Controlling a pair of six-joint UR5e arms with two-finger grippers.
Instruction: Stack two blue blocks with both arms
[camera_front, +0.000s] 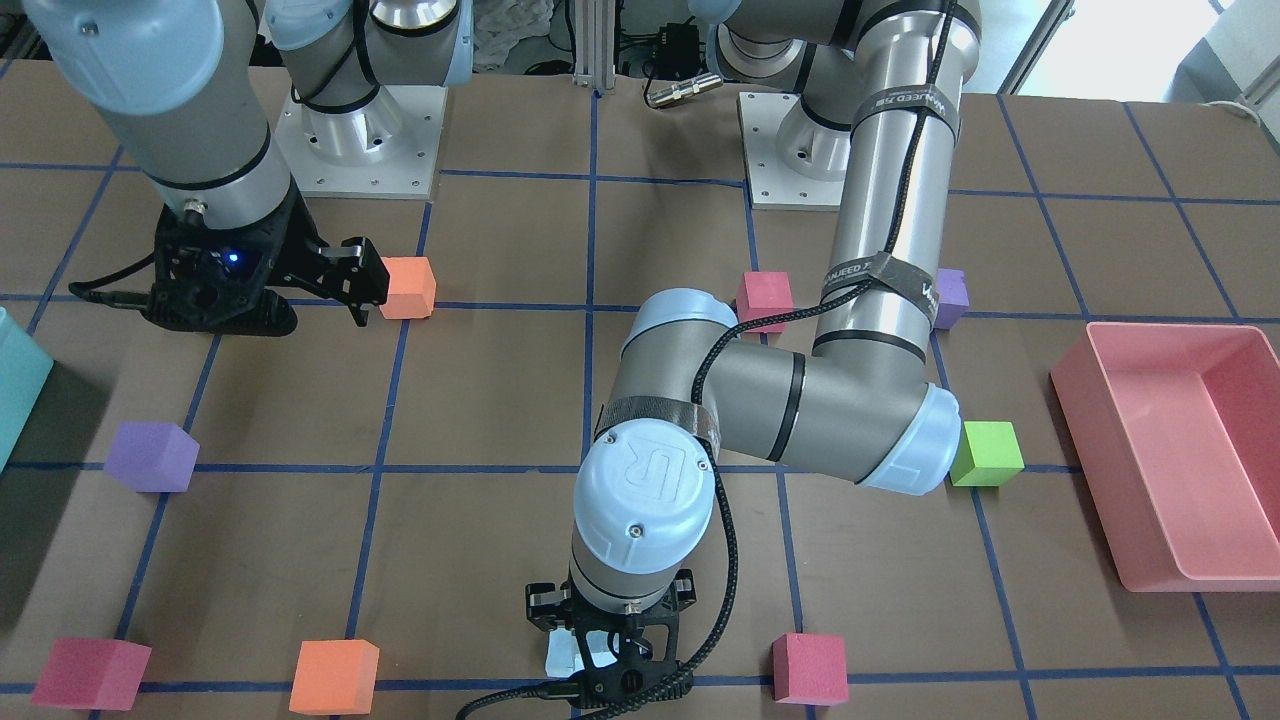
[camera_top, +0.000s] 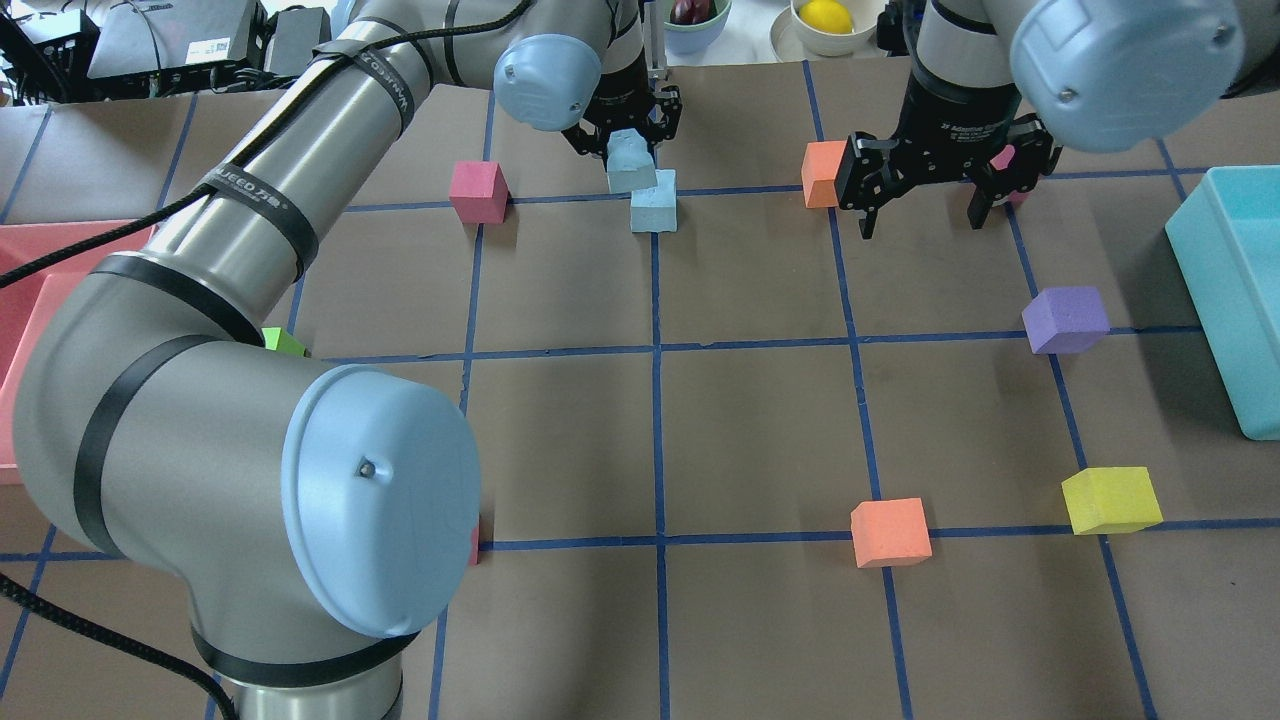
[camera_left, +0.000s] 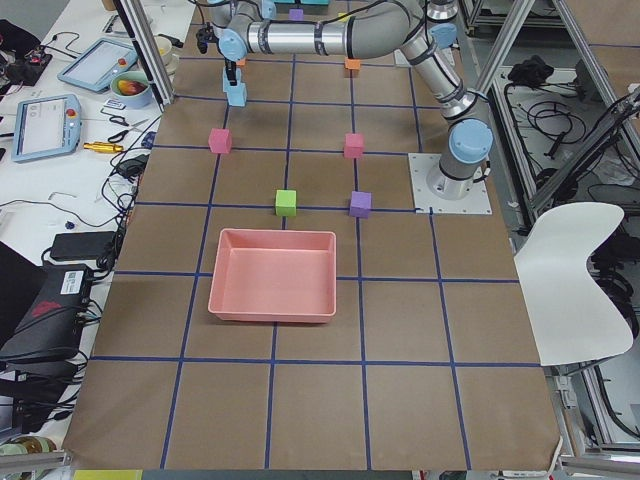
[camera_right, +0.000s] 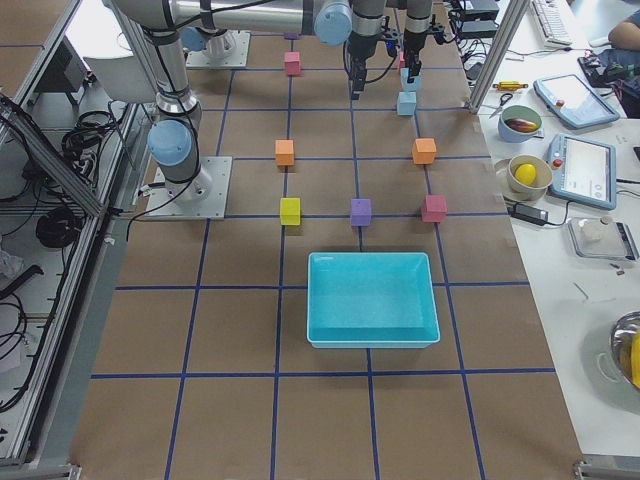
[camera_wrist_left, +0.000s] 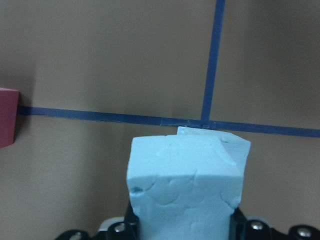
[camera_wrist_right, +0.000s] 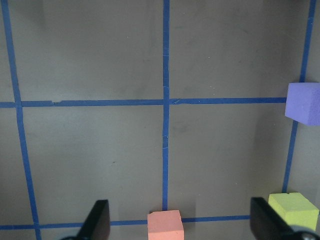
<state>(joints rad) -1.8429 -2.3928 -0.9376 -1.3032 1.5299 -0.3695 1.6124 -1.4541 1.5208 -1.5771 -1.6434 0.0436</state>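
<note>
My left gripper (camera_top: 626, 148) is at the far middle of the table, shut on a pale blue block (camera_top: 629, 160). It holds that block just over the second blue block (camera_top: 654, 206), which sits on the table by a tape crossing. The left wrist view shows the held block (camera_wrist_left: 184, 192) close up, with the other block's (camera_wrist_left: 236, 145) top peeking out behind it, offset to one side. I cannot tell whether they touch. My right gripper (camera_top: 922, 212) is open and empty, high above the table; its fingers (camera_wrist_right: 97, 221) show spread in the right wrist view.
A teal bin (camera_top: 1235, 300) stands at the right and a pink bin (camera_front: 1170, 470) on the left arm's side. Loose cubes lie about: red (camera_top: 478, 190), purple (camera_top: 1066, 318), yellow (camera_top: 1110, 498), orange (camera_top: 889, 531), green (camera_front: 986, 452).
</note>
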